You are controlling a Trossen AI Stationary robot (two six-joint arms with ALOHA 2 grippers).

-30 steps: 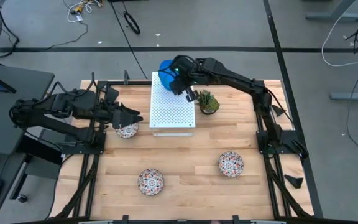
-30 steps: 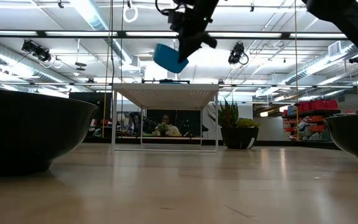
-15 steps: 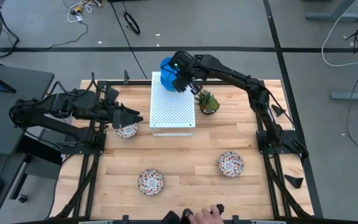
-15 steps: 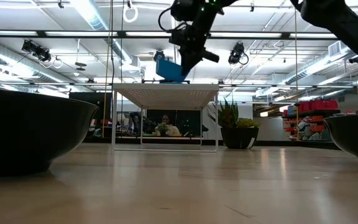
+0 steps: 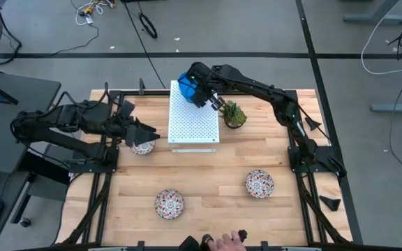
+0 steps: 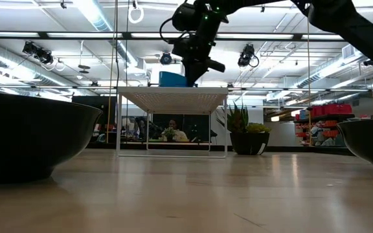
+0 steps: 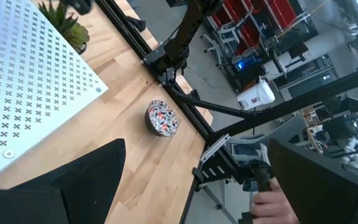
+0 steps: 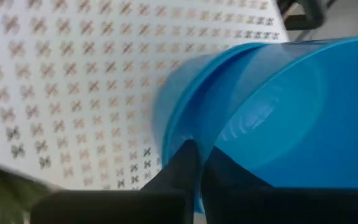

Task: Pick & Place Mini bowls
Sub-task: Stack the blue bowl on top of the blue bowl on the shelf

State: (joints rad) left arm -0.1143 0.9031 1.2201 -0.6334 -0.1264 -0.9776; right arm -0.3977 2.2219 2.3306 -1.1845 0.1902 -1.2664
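While the right gripper (image 5: pixel 195 89) clasps a plain bright blue mini bowl (image 5: pixel 186 86) at the far corner of the white perforated metal box (image 5: pixel 194 122), three floral-patterned mini bowls (image 5: pixel 169 203) sit on the pale wooden tabletop (image 5: pixel 215 174) (ceiling strip lights glow behind). At the table's left edge the left gripper (image 5: pixel 147 132) hovers over one patterned bowl, its jaws parted wide.

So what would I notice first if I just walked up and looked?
Probably the bright blue bowl at the far end of the white box with holes, pinched by the right tool. Then the three flowery bowls on the wooden table, and the little green plant beside the box. The left tool hovers over one flowery bowl.
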